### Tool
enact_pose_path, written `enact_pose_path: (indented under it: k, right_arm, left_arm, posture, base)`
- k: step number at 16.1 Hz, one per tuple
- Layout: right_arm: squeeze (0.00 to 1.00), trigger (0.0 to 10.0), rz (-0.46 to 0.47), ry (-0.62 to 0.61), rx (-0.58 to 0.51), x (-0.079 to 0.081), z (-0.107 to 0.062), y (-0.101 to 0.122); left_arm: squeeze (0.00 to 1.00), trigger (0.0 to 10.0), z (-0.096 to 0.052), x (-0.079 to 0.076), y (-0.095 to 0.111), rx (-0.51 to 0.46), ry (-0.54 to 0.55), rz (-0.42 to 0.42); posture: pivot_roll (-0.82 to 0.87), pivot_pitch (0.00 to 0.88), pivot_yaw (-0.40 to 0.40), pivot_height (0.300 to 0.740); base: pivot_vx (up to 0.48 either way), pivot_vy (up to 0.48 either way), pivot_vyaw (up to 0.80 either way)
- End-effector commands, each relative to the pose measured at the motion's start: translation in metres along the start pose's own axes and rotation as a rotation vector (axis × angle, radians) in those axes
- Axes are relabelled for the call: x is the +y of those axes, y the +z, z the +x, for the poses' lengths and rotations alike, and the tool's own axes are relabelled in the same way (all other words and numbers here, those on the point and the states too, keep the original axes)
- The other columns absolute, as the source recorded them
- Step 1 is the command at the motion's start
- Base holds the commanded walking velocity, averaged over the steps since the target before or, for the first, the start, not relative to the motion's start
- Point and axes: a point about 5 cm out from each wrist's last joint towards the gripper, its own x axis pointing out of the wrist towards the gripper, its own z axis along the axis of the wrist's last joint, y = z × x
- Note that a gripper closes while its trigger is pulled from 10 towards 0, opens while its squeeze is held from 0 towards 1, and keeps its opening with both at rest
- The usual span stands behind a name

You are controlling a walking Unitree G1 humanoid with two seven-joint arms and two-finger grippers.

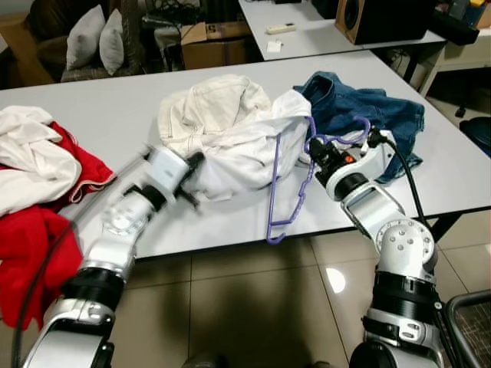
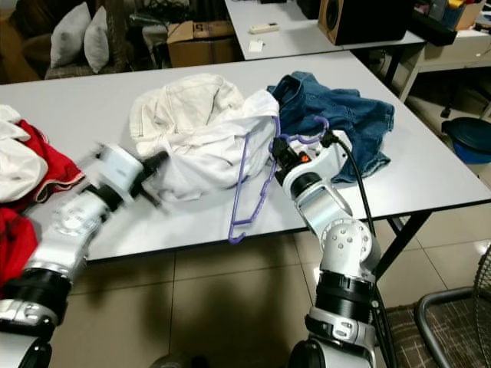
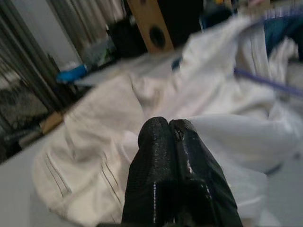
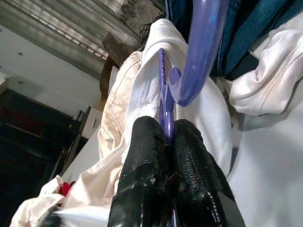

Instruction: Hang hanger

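Where right fingers [image 4: 187,161] pinch: hanger [image 1: 285,192].

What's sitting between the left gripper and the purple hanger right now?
White clothing: the head views show it bunched on the table between the left gripper and the purple hanger, which the right gripper pinches.

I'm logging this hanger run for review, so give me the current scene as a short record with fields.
surface: white table
hanger: purple hanger, its lower end past the table's front edge, partly inside the white garment
right gripper: right gripper shut on the purple hanger near its hook
left gripper: left gripper fingers together, at the white garment's near edge
white garment: white garment bunched at table centre
jeans: blue jeans heaped beyond the right gripper
other clothes: red and white clothes at the table's left end
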Motion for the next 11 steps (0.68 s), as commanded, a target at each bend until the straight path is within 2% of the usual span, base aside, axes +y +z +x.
enact_pose_path:
  k: [1,3,4,5,6,9,11]
  right_arm:
    - [0.0,10.0,0.005,0.015,-0.008,0.006,0.002,0.002]
    - [0.0,10.0,0.024,0.021,-0.017,0.007,0.003,0.003]
    - [0.0,10.0,0.08,0.039,-0.034,0.011,0.006,0.007]
    - [0.0,10.0,0.094,0.045,-0.038,0.012,0.007,0.009]
    - [0.0,10.0,0.137,0.053,-0.046,0.013,0.01,0.012]
    - [0.0,10.0,0.249,0.019,-0.051,0.006,0.022,0.013]
    - [0.0,10.0,0.321,-0.024,-0.057,-0.001,0.032,0.014]
  left_arm:
    - [0.0,0.0,-0.006,0.0,0.003,-0.027,-0.019,-0.003]
    - [0.0,0.0,-0.015,-0.009,0.002,-0.019,-0.118,0.088]
    - [0.0,0.0,-0.026,-0.019,-0.005,0.03,-0.232,0.208]
    - [0.0,0.0,-0.029,-0.021,-0.006,0.032,-0.251,0.235]
    - [0.0,0.0,-0.032,-0.032,-0.004,0.008,-0.312,0.299]
    - [0.0,0.0,-0.034,-0.054,-0.001,-0.028,-0.414,0.376]
    - [0.0,0.0,-0.03,-0.06,0.002,-0.047,-0.422,0.399]
  posture:
    - [0.03,0.0,0.102,0.74]
    - [0.03,0.0,0.101,0.74]
    - [0.04,0.0,0.098,0.74]
    - [0.04,0.0,0.098,0.74]
    - [0.05,0.0,0.092,0.74]
    - [0.05,0.0,0.089,0.74]
    - [0.05,0.0,0.091,0.74]
  base:
    - [0.0,0.0,0.0]
    - [0.0,0.0,0.0]
    - [0.0,0.0,0.0]
    - [0.0,0.0,0.0]
    - [0.0,0.0,0.0]
    - [0.0,0.0,0.0]
    - [0.0,0.0,0.0]
